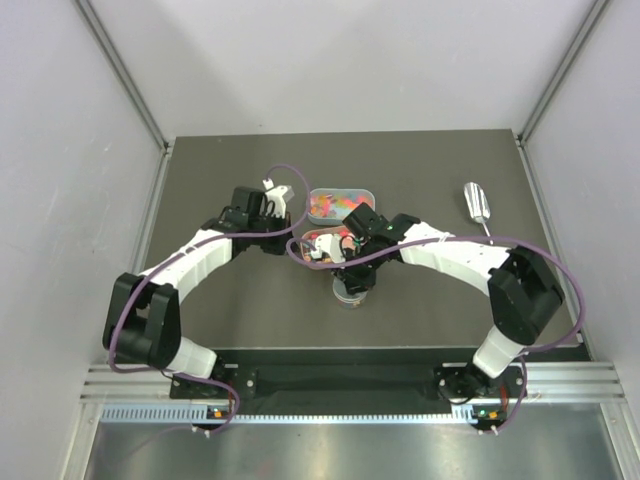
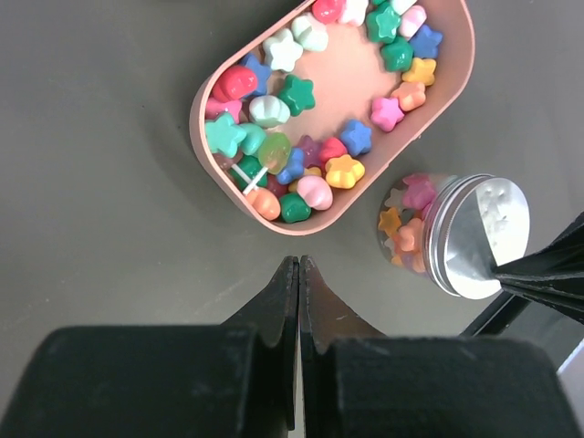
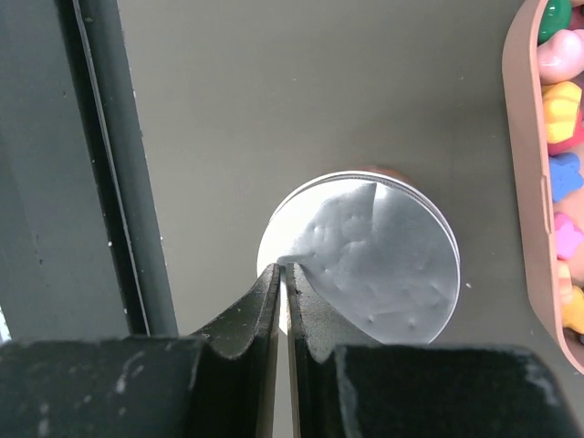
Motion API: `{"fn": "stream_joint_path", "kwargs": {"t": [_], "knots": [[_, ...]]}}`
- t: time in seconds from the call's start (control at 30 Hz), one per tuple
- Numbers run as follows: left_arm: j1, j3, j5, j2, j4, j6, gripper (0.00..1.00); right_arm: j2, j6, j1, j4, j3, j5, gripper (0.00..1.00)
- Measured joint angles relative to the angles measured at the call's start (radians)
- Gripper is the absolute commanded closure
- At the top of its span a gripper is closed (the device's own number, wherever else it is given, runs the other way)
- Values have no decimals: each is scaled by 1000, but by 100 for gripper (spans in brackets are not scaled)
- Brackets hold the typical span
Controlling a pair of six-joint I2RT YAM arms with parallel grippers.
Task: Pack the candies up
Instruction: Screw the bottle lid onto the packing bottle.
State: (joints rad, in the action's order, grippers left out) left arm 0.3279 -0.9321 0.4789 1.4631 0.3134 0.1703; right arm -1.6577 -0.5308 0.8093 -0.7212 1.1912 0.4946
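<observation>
Left claw [image 2: 298, 266]: jaws pressed together, holding nothing, hovering over the bare counter [image 2: 91, 182].

Right claw [image 3: 283, 272]: jaws all but closed, only a sliver between the tips. The tips sit at the near rim of the silver lid [image 3: 365, 265]. Cannot tell whether they nip its crinkled surface or only touch it.

Candies [image 2: 297, 94]: most lie loose in the pink oval tray [image 2: 203, 96]. Some already show through the wall of the small clear jar [image 2: 408, 228], which stands just beside the tray's near end without touching it.

Key relation: the jar is directly ahead of the right claw and in contact with it. From the left claw it lies off to the right. The tray's near end faces the left claw, and its long axis runs away up and to the right.

Judgement: the right arm is the nearer one for any lid work. The left is better placed for the tray.
</observation>
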Motion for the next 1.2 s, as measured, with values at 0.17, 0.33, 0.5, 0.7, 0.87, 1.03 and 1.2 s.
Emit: {"fn": "stream_joint_path", "kwargs": {"t": [0.17, 0.33, 0.5, 0.7, 0.87, 1.03, 1.2], "knots": [[0, 0, 3, -4, -13, 0, 100, 15, -1, 0, -6, -1, -25, 93], [0, 0, 3, -4, -22, 0, 100, 47, -6, 0, -11, -7, -61, 94], [0, 0, 3, -10, -24, 0, 100, 73, -19, 0, -3, -26, -86, 93], [0, 0, 3, -10, -29, 0, 100, 72, -19, 2, 34, -72, -85, 94], [0, 0, 3, -10, -30, -1, 100, 74, -20, 3, 37, -71, -91, 94], [0, 0, 3, -10, -30, -1, 100, 82, -53, 5, -13, -45, -148, 94], [0, 0, 3, -14, -30, -2, 100, 87, -68, 6, -19, -34, -177, 94]]}}
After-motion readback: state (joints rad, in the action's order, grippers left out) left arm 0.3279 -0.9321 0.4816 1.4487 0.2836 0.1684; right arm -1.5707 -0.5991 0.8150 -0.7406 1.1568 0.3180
